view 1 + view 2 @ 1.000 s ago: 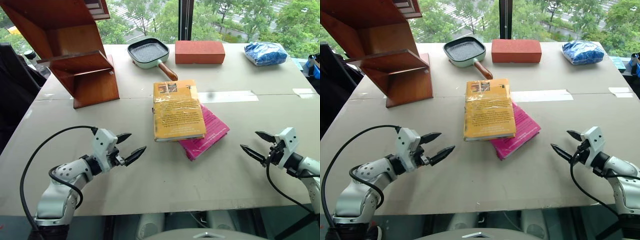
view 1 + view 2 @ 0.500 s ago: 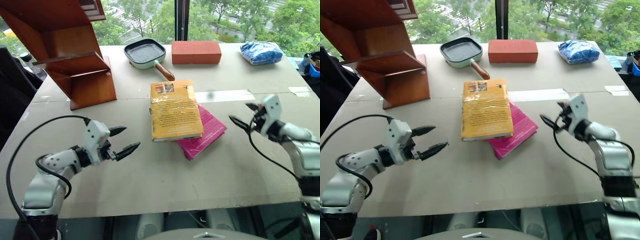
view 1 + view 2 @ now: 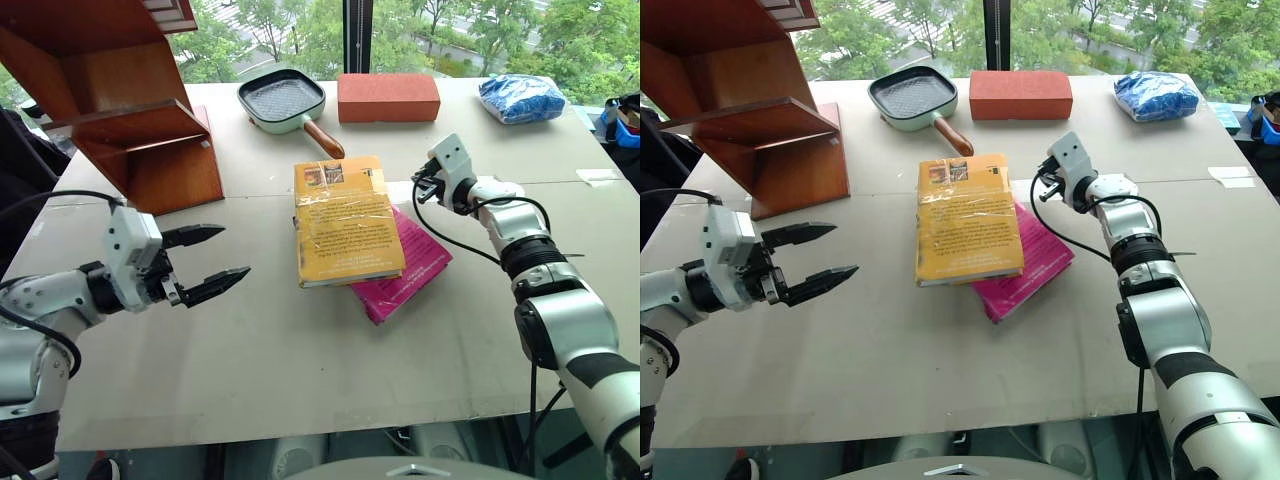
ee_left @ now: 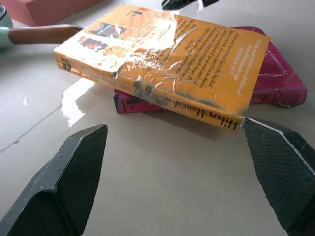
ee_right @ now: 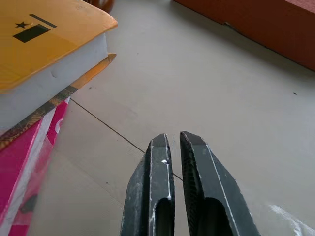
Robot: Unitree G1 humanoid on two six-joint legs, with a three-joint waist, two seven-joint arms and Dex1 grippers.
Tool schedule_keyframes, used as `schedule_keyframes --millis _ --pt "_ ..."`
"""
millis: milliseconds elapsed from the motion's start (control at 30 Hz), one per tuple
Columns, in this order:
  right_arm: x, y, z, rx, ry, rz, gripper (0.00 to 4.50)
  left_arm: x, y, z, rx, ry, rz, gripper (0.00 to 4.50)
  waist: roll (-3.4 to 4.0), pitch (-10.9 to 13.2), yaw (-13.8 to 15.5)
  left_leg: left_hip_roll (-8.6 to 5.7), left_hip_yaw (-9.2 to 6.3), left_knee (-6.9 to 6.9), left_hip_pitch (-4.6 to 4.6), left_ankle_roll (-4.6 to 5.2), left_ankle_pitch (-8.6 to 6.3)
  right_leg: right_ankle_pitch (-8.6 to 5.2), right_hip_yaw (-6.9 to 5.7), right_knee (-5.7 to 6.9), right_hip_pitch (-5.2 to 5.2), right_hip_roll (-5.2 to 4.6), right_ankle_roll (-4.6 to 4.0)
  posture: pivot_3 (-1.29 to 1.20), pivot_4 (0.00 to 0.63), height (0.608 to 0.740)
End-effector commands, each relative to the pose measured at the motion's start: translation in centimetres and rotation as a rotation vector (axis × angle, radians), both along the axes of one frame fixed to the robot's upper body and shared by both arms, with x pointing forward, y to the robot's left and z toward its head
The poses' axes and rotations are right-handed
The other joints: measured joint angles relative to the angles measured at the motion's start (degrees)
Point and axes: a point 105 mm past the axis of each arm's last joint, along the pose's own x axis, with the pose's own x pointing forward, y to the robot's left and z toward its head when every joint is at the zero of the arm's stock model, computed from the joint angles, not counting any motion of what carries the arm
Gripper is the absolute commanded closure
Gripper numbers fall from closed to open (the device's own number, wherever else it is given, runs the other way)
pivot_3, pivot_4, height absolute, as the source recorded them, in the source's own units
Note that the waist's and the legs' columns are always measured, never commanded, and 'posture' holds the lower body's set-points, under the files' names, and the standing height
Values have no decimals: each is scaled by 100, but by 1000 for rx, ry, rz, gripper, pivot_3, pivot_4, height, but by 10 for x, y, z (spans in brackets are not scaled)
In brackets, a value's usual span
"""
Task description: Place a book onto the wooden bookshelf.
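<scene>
I see the large reddish-brown wooden bookshelf (image 3: 130, 95) standing at the far left of the grey worktop (image 3: 300, 350). The thick yellow-orange paperback book (image 3: 345, 220) lies flat mid-worktop, on top of a magenta-pink book (image 3: 415, 265). My left tool (image 3: 205, 262) hangs wide open, facing the paperback's spine, well apart from it. My right tool (image 3: 425, 185) sits just beside the paperback's far right corner, fingers shut on nothing. I judge this the approach step; next I need a grip on the paperback.
</scene>
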Motion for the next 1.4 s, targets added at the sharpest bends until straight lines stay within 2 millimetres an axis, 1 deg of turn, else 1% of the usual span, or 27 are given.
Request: schedule_keyframes --millis 33,200,300,367,500,600,667,767,800,867,900,967,1033,1067,1100,1167,1200,1233,1333,1400 --pt "2 16 22 21 -72 60 4410 -7 -1 18 7 -58 -3 0 0 0 -1 0 0 0 0 0 0 0 0 1 0 0 0 0 150 740" --pt "-6 46 25 35 -80 183 4410 -10 0 13 3 -47 24 0 2 1 -45 1 -5 0 7 0 0 1 0 13 0 3 -2 0 150 740" --pt "-16 64 19 29 -61 277 4410 -10 -1 8 -10 -30 30 0 2 1 -75 1 -6 2 9 -1 1 1 0 18 0 3 -2 0 150 740" --pt "-20 70 15 26 -50 311 4410 -10 -2 6 -11 -23 28 0 2 1 -101 1 -6 3 9 -2 1 2 0 19 0 3 -2 0 150 740" --pt "-25 74 12 28 -41 339 4410 -10 -4 3 -18 -9 21 0 3 2 -104 1 -7 3 8 -4 2 2 0 20 0 3 -3 0 150 740" --pt "-28 72 11 27 -38 345 4410 -10 -8 -2 -32 16 13 0 3 2 -106 1 -6 4 9 -4 3 2 0 20 0 3 -3 0 150 740" --pt "-27 67 12 23 -46 327 4410 -7 -11 -7 -59 43 29 0 3 2 -105 1 -7 4 9 -5 3 2 0 21 0 3 -3 0 150 740" --pt "-21 46 21 25 -83 261 4410 3 -14 -21 -139 121 121 0 3 2 -94 1 -8 5 8 -6 4 2 0 23 0 2 -2 0 150 740" --pt "-21 37 26 21 -105 244 4410 6 -17 -27 -185 170 158 0 3 2 -83 0 -8 6 8 -6 4 2 0 24 0 2 -2 0 150 740" --pt "-24 25 32 15 -130 234 4410 9 -22 -34 -246 231 194 0 2 2 -63 0 -9 9 7 -7 4 2 0 26 1 0 -2 0 150 740" --pt "-29 17 37 16 -141 241 4197 10 -26 -39 -314 279 216 0 2 2 -58 -1 -8 9 7 -7 4 3 0 26 1 -1 -1 0 150 740" --pt "-49 2 49 28 -159 274 3532 11 -37 -55 -412 389 258 0 0 1 -34 -1 -11 9 6 -7 4 3 2 24 1 -3 -1 0 150 740" --pt "-75 -8 58 26 -165 331 2519 9 -50 -66 -519 509 253 0 -1 1 15 -1 -16 10 6 -6 4 3 3 24 2 -4 0 0 150 740" --pt "-88 -10 62 25 -158 364 2179 7 -55 -69 -566 556 234 0 -1 1 29 0 -17 10 7 -6 4 2 4 25 2 -4 0 0 150 740" --pt "-98 -11 64 23 -149 387 1678 6 -58 -70 -594 587 224 0 -2 1 29 -1 -17 9 7 -6 4 3 4 25 2 -4 0 0 150 740" --pt "-133 -20 68 5 -113 461 708 13 -59 -82 -629 673 272 0 -2 2 35 -1 -17 10 12 -5 3 3 6 30 2 1 -1 0 150 740" --pt "-148 -23 69 -9 -95 484 461 15 -61 -87 -621 703 280 0 -3 1 45 -1 -17 11 14 -5 3 2 2 35 2 2 -1 0 150 740" --pt "-160 -27 70 -21 -74 498 25 16 -64 -89 -633 730 272 0 -2 2 85 0 -18 11 18 -5 3 2 3 34 7 8 -2 0 150 740" --pt "-183 -34 75 -12 -33 491 25 20 -70 -86 -727 802 220 0 -6 0 99 1 -31 19 32 -5 3 0 -11 34 30 10 -3 0 150 740" --pt "-200 -37 80 18 -9 485 25 26 -83 -90 -808 910 168 0 -8 1 113 0 -25 21 49 -5 3 -2 -7 26 48 8 -3 0 150 740"
